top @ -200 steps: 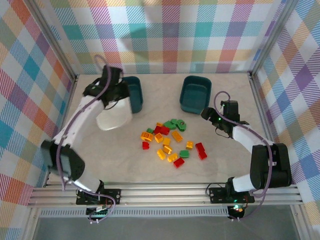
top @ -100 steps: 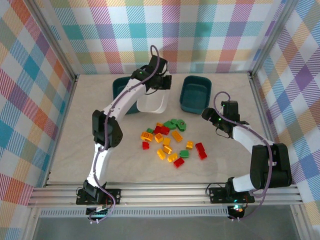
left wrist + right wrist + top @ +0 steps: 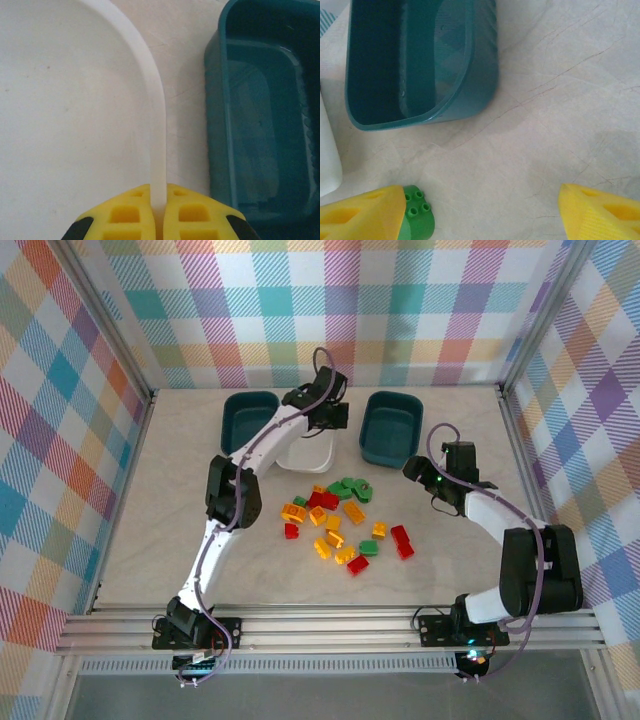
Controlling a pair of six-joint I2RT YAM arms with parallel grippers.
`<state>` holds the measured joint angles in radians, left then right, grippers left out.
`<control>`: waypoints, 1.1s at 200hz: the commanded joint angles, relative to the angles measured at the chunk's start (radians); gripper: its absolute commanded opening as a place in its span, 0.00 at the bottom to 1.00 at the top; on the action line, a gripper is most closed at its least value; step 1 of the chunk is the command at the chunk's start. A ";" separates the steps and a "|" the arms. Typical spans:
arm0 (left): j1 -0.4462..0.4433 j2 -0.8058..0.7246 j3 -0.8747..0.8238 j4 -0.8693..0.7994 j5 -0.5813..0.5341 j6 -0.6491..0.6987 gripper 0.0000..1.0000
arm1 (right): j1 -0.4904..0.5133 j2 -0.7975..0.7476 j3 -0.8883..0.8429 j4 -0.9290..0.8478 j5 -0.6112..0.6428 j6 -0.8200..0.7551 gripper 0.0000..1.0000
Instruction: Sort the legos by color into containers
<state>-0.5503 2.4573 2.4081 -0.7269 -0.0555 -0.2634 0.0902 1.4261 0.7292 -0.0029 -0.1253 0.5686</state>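
Between teal bins [image 3: 390, 428]: your left fingers [image 3: 125, 216] clamp the white bin [image 3: 305, 454] by its rim.
Your right fingers [image 3: 360, 210]: apart, green lego [image 3: 420, 218] just beside one; pile [image 3: 340, 525] likely nearer this arm.

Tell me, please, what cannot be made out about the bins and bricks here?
- White bin, top view: far part hidden under left gripper.
- Green lego, right wrist view: cut by bottom edge and right gripper.
- Lego pile, top view: count unclear, small and overlapping.
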 commanded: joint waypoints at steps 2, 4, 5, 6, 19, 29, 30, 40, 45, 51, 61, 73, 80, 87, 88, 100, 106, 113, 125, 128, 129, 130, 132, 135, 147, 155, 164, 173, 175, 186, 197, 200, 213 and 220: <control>0.000 0.033 0.062 0.039 -0.024 -0.027 0.00 | -0.004 0.022 0.030 0.012 -0.023 0.000 0.80; 0.000 0.036 0.063 0.042 -0.023 -0.028 0.01 | -0.004 0.022 0.030 0.012 -0.023 0.000 0.80; 0.000 0.038 0.062 0.043 -0.023 -0.030 0.02 | -0.004 0.023 0.031 0.012 -0.024 0.001 0.80; 0.000 0.040 0.063 0.043 -0.024 -0.032 0.03 | -0.004 0.023 0.031 0.012 -0.025 0.001 0.80; 0.000 0.054 0.064 0.060 -0.018 -0.043 0.05 | -0.004 0.027 0.032 0.012 -0.025 0.000 0.80; 0.000 0.066 0.071 0.067 -0.016 -0.049 0.13 | -0.004 0.028 0.032 0.011 -0.025 -0.001 0.80; 0.000 0.068 0.071 0.068 -0.016 -0.050 0.14 | -0.004 0.028 0.032 0.011 -0.025 -0.001 0.80; 0.001 0.077 0.081 0.069 -0.013 -0.056 0.24 | -0.004 0.027 0.032 0.010 -0.022 -0.004 0.80; 0.002 0.081 0.085 0.070 -0.007 -0.057 0.27 | -0.004 0.025 0.033 0.008 -0.019 -0.005 0.80; 0.003 0.083 0.088 0.070 -0.003 -0.060 0.31 | -0.004 0.024 0.033 0.005 -0.017 -0.007 0.80; 0.004 0.084 0.091 0.073 0.000 -0.071 0.39 | -0.004 0.021 0.035 0.002 -0.014 -0.010 0.80; 0.009 0.079 0.093 0.084 0.032 -0.084 0.47 | -0.004 0.018 0.038 -0.001 -0.011 -0.012 0.80; 0.010 0.072 0.096 0.092 0.052 -0.093 0.51 | -0.004 0.016 0.040 -0.003 -0.010 -0.015 0.80; 0.012 0.061 0.097 0.102 0.074 -0.101 0.54 | -0.004 0.015 0.043 -0.007 -0.008 -0.017 0.80; 0.012 0.058 0.098 0.103 0.077 -0.101 0.55 | -0.005 0.015 0.044 -0.008 -0.007 -0.018 0.80; 0.013 0.032 0.102 0.109 0.108 -0.105 0.58 | -0.004 0.015 0.054 -0.019 0.001 -0.028 0.80; 0.015 0.014 0.102 0.107 0.118 -0.105 0.60 | -0.004 0.017 0.064 -0.030 0.008 -0.036 0.80; 0.020 -0.010 0.101 0.097 0.124 -0.097 0.61 | -0.004 0.020 0.080 -0.047 0.023 -0.045 0.80; 0.030 -0.050 0.092 0.065 0.118 -0.077 0.63 | -0.004 0.031 0.116 -0.077 0.052 -0.058 0.80; 0.033 -0.061 0.086 0.056 0.112 -0.072 0.65 | -0.004 0.036 0.128 -0.085 0.060 -0.060 0.80; 0.035 -0.065 0.083 0.054 0.112 -0.071 0.65 | -0.005 0.038 0.133 -0.088 0.062 -0.060 0.80; 0.037 -0.069 0.078 0.052 0.109 -0.069 0.65 | -0.005 0.040 0.138 -0.091 0.064 -0.062 0.80; 0.042 -0.076 0.071 0.049 0.106 -0.067 0.66 | -0.004 0.045 0.147 -0.097 0.067 -0.065 0.80; 0.048 -0.089 0.056 0.045 0.101 -0.064 0.66 | -0.004 0.056 0.160 -0.107 0.071 -0.067 0.80; 0.085 -0.144 -0.037 0.048 0.092 -0.067 0.68 | -0.005 0.110 0.252 -0.173 0.080 -0.084 0.80; 0.117 -0.179 -0.108 0.060 0.102 -0.077 0.69 | -0.004 0.155 0.313 -0.210 0.083 -0.097 0.80; 0.148 -0.212 -0.177 0.060 0.109 -0.075 0.71 | -0.003 0.204 0.369 -0.238 0.095 -0.111 0.80; 0.168 -0.238 -0.236 0.053 0.084 -0.055 0.72 | -0.004 0.253 0.422 -0.265 0.115 -0.120 0.80; 0.173 -0.247 -0.250 0.051 0.077 -0.049 0.73 | -0.003 0.265 0.435 -0.271 0.118 -0.125 0.80; 0.190 -0.286 -0.329 0.062 0.046 -0.030 0.76 | -0.003 0.320 0.499 -0.307 0.115 -0.141 0.80; 0.216 -0.322 -0.417 0.099 0.048 -0.030 0.78 | 0.000 0.376 0.561 -0.333 0.085 -0.160 0.78; 0.222 -0.330 -0.437 0.108 0.048 -0.036 0.78 | 0.002 0.393 0.582 -0.339 0.083 -0.165 0.77; 0.261 -0.353 -0.519 0.147 0.058 -0.051 0.80 | 0.011 0.453 0.659 -0.388 0.083 -0.185 0.74; 0.279 -0.357 -0.555 0.166 0.069 -0.059 0.81 | 0.015 0.483 0.696 -0.410 0.098 -0.194 0.72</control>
<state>-0.3038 2.1304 1.9789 -0.6151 0.0071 -0.3214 0.0929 1.8294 1.3190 -0.2775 -0.0372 0.4362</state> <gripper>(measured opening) 0.796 0.743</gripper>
